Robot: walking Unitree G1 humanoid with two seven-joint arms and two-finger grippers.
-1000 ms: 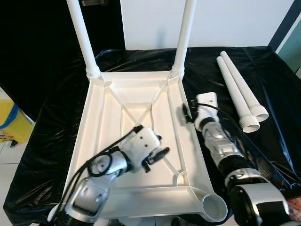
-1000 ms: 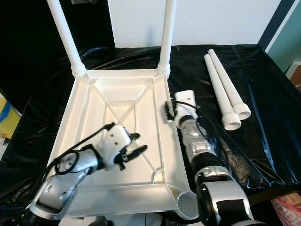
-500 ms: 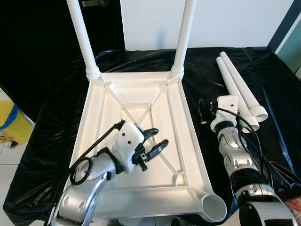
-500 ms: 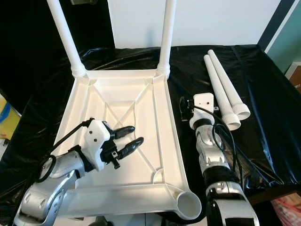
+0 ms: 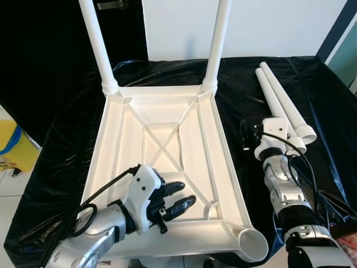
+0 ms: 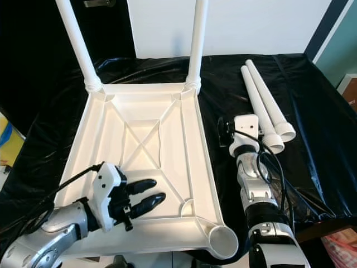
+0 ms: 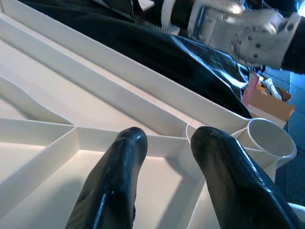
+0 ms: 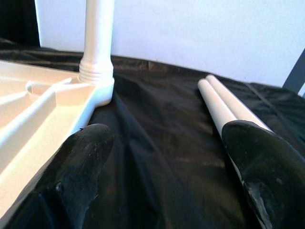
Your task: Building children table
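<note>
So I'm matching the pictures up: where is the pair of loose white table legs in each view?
Left eye view: loose legs upper right, on the black sheet.
Right eye view: upper right.
Left wrist view: not in it.
Right wrist view: beside the claw's finger.
Shared landmark: the upside-down tabletop.

Count, items on bench:
- Tabletop (image 5: 167, 167), white, upside down: 1.
- Legs fitted upright in its far corners: 2, far-left leg (image 5: 98, 47) and far-right leg (image 5: 216, 44).
- Loose legs (image 5: 283, 109) lying side by side, touching, near the bench's right edge: 2.
- Empty socket (image 5: 252, 244) at near-right corner: 1.
- Total legs: 4.
- Black sheet (image 5: 67, 151) covering the bench: 1.
</note>
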